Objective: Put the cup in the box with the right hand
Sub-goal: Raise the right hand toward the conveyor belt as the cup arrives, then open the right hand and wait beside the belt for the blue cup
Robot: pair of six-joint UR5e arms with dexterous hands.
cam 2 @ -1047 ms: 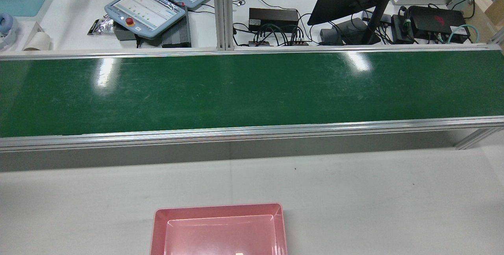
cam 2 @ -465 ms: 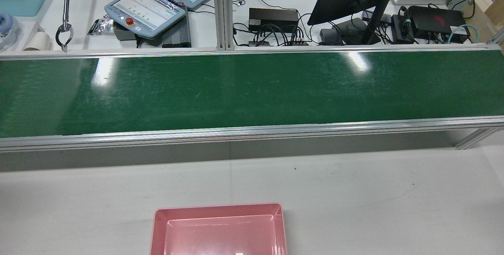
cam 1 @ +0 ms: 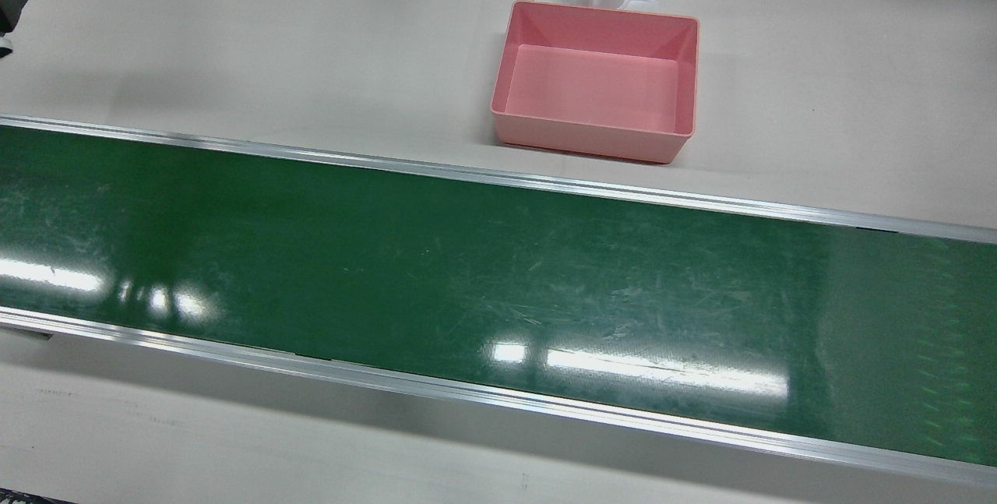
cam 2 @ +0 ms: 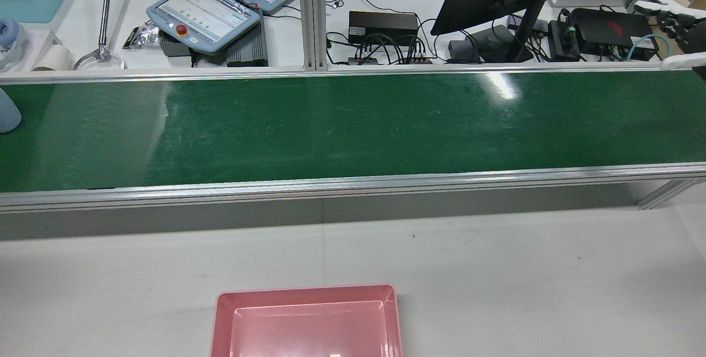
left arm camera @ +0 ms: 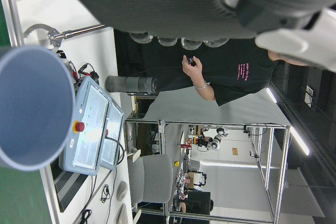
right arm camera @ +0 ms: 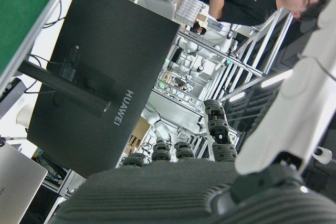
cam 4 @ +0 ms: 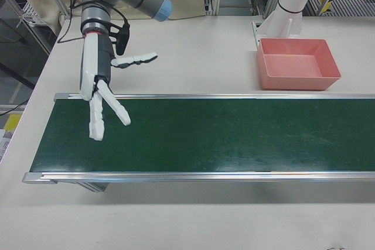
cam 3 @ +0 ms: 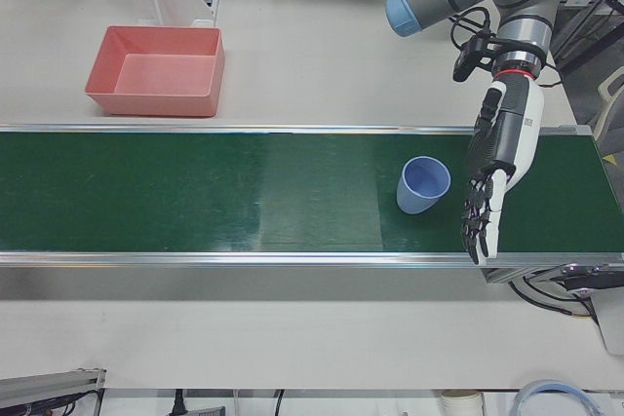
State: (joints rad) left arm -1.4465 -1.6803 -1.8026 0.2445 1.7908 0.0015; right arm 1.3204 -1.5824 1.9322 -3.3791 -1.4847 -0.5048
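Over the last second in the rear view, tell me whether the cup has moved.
Yes. The blue cup was not visible before; it now shows at the left end of the green conveyor belt, having entered from that view's left edge.

A white table carries a long green conveyor belt framed by aluminium rails. A blue cup stands upright on the belt, mouth up — near its end before the left arm. A pink box sits on the bare tabletop just beside the belt's robot-side rail — apart from it, well away from the cup.
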